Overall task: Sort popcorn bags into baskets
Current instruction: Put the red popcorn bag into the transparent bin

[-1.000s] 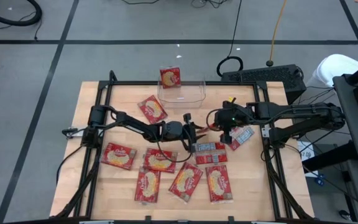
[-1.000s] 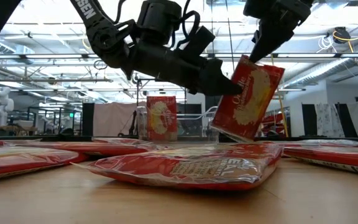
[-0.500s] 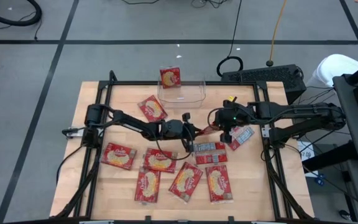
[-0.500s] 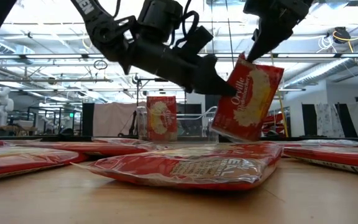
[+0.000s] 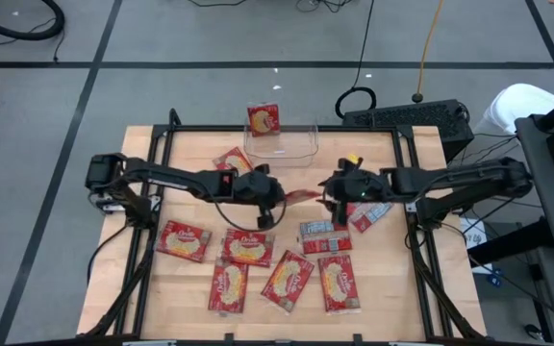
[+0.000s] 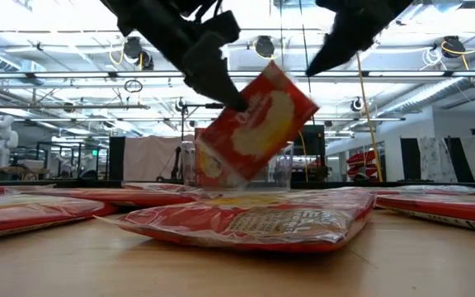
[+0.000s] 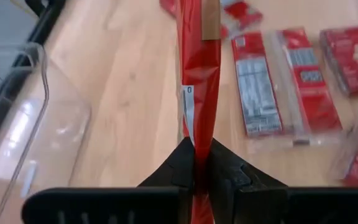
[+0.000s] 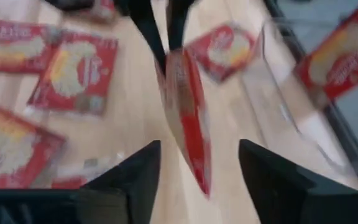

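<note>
1. My left claw (image 5: 279, 196) is pinched tight on one edge of a popcorn bag (image 5: 301, 195), which hangs edge-up above the middle of the surface (image 5: 190, 144). The left wrist view shows both fingers (image 7: 182, 163) clamped flat against the packet's thin side.

2. My right claw (image 5: 332, 188) sits just beside the bag's far end with its fingers (image 8: 135, 171) spread wide and nothing in them; from its wrist view the packet stands between them, untouched.

3. The clear basket (image 5: 282, 142) sits at the far edge of the surface, with one red bag (image 5: 264, 118) standing at its back wall. The carried packet is near it but not over it.

4. As I judge it, the step in hand is carrying this bag to the basket with the left arm alone. I'd move the right arm clear first so it cannot snag the dangling end.

5. To do it well I'd keep the bag high enough to clear the basket's rim, bring it over the open part and not the standing bag, and only then let go.

6. Other bags (image 5: 248, 248) lie flat on the near half of the surface, waiting.
</note>
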`<state>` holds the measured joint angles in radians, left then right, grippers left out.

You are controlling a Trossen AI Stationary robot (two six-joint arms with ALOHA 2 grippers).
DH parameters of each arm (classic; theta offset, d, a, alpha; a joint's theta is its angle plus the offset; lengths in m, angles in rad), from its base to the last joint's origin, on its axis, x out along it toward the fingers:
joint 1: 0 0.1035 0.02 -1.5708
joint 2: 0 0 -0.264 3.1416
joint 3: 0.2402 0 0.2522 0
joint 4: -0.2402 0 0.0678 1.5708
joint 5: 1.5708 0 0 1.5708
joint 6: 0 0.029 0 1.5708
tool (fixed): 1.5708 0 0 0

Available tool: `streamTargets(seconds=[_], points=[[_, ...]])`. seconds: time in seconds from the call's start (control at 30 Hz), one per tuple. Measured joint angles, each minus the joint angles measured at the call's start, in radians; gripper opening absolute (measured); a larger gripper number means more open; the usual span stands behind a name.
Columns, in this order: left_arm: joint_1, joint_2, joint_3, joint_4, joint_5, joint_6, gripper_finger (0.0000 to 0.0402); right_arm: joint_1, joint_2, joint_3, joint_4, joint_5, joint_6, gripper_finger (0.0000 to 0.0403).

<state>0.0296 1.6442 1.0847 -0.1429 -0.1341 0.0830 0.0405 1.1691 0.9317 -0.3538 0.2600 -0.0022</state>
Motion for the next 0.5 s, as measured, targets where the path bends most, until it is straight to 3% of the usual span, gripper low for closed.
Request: streamTargets(seconds=[0.1,0.27,0.4,0.5], points=[[-0.003,-0.002,-0.002,-0.076,0.011,0.02,0.002,0.006,0.042,-0.045,0.163,0.002,-0.065,0.0244],[-0.013,0.012,0.0,-0.065,0.032,0.037,0.0022,0.013,0.129,-0.109,0.377,-0.045,-0.097,0.0272],[-0.02,0.012,0.0,-0.061,0.029,0.054,0.0035,0.007,0.207,-0.124,0.451,-0.046,-0.105,0.0266],[-0.025,0.012,0.0,-0.039,0.03,0.057,0.0038,0.005,0.245,-0.127,0.471,-0.05,-0.123,0.0239]])
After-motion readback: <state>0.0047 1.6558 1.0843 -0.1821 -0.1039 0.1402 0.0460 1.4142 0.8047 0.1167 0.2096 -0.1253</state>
